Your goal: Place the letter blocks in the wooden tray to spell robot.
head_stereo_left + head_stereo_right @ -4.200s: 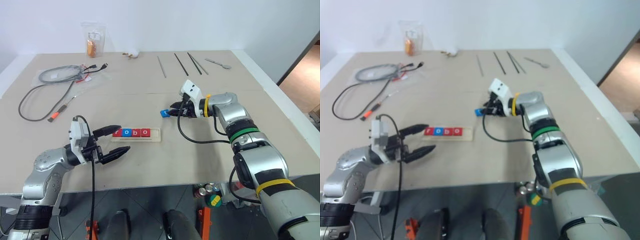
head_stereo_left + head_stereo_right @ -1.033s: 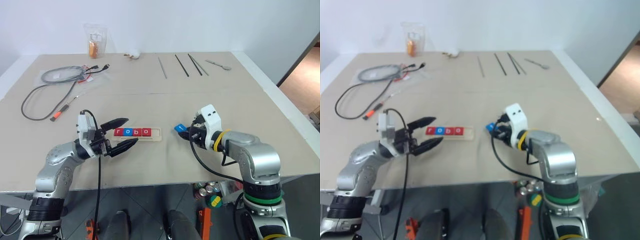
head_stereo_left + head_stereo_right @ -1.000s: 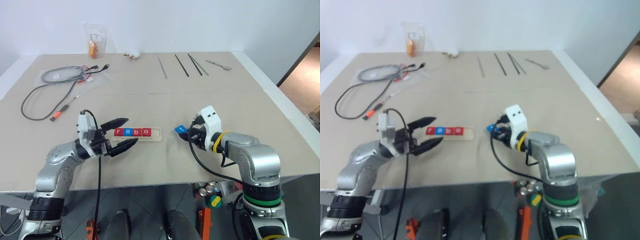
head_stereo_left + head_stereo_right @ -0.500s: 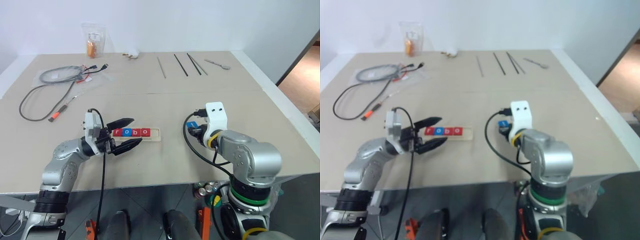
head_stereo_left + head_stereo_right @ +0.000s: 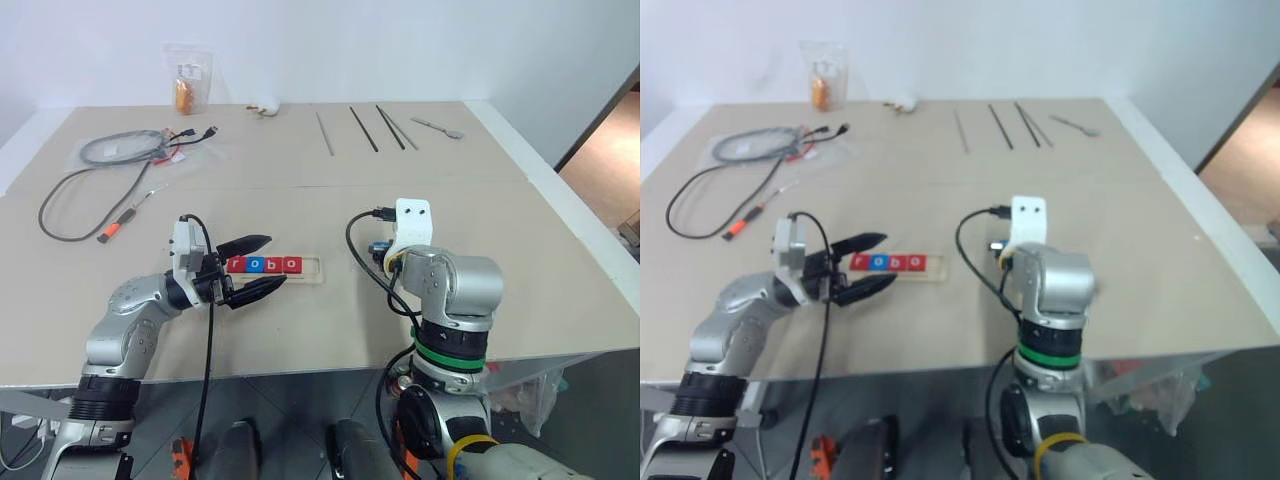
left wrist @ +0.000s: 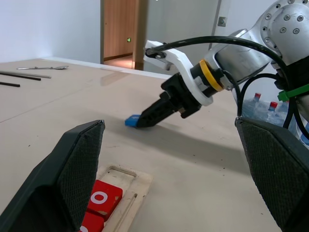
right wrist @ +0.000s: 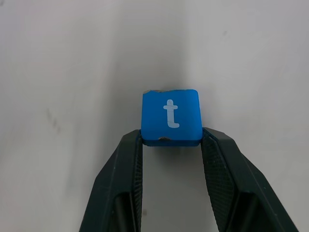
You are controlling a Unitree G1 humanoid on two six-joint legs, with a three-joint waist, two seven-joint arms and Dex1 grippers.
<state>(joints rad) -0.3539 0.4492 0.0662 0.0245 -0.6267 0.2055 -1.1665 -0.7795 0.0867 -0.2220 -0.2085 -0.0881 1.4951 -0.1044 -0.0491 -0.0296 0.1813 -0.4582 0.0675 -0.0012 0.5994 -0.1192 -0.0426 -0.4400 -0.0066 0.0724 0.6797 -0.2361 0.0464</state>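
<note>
The blue t block (image 7: 170, 117) is being pinched by its 2 side faces between the fingertips of the right gripper (image 7: 171, 141), so that the white letter is being kept facing up and readable for placement. It is being carried just above the tabletop (image 5: 300, 200), well to the right of the wooden tray (image 5: 311, 268), with the fingers angled downward. In the tray, 4 tiles (image 5: 263, 265) reading r, o, b, o are being held in the groove in red, blue, red, red order, and 1 bare slot is being left at the right end, presumably for the t. The left gripper (image 5: 256, 266) is being held wide apart and empty at the tray's left end, its 2 fingers passing either side of the tray, probably to steady it against sliding when the last tile is pushed in.
</note>
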